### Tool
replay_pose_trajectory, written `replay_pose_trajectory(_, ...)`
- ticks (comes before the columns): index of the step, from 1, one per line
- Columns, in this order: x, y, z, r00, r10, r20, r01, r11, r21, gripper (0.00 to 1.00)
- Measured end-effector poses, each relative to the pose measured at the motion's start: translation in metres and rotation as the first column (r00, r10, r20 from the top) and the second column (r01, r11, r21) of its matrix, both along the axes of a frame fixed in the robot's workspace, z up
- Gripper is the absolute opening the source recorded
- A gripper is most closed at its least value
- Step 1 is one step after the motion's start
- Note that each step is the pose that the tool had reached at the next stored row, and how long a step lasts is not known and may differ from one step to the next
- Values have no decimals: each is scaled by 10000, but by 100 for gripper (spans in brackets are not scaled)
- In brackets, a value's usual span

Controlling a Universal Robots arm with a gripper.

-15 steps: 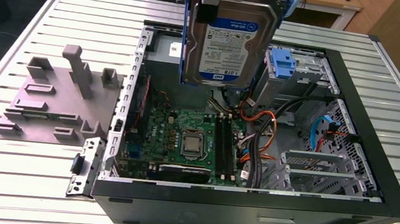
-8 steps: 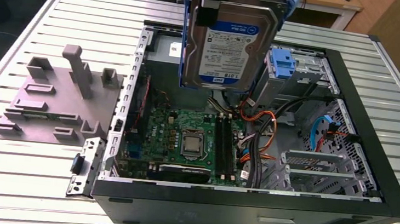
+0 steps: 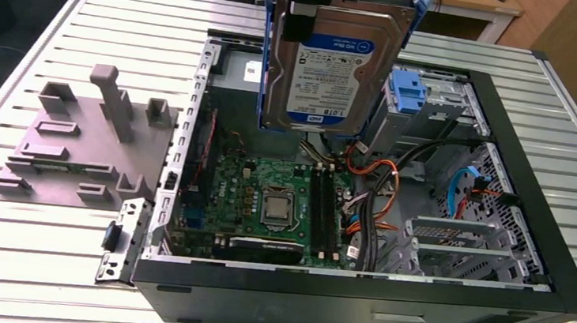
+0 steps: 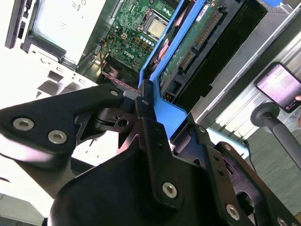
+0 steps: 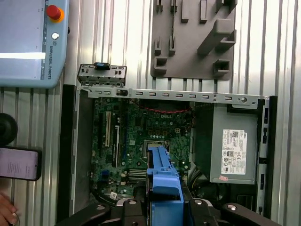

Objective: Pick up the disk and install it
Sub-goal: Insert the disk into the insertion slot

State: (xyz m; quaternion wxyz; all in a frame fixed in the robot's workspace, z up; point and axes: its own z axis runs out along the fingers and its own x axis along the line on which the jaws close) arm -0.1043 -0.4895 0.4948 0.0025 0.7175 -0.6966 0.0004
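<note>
In the exterior view the disk (image 3: 330, 62) hangs upright, label facing the camera, above the open computer case (image 3: 533, 264); its lower edge is over the motherboard (image 3: 274, 200); it is near the drive bay (image 3: 438, 96) on the exterior view's right, but not in it. In the second wrist view the gripper (image 4: 162, 115) is clamped on the disk's blue rails; the connector edge points up toward the gripper. In the first wrist view the disk's blue end juts over the motherboard; the grey power-supply box (image 5: 233, 150) lies alongside in the case. The pick-up looks done; seating the disk in a bay is not yet done.
</note>
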Motion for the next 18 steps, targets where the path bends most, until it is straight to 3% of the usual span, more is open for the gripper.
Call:
replay_pose_trajectory(10, 1, -12, 0, 10000, 2, 0, -2, 10000, 0, 36)
replay_pose_trajectory(18, 0, -137, -3, 10000, 0, 0, 0, 10000, -1, 36)
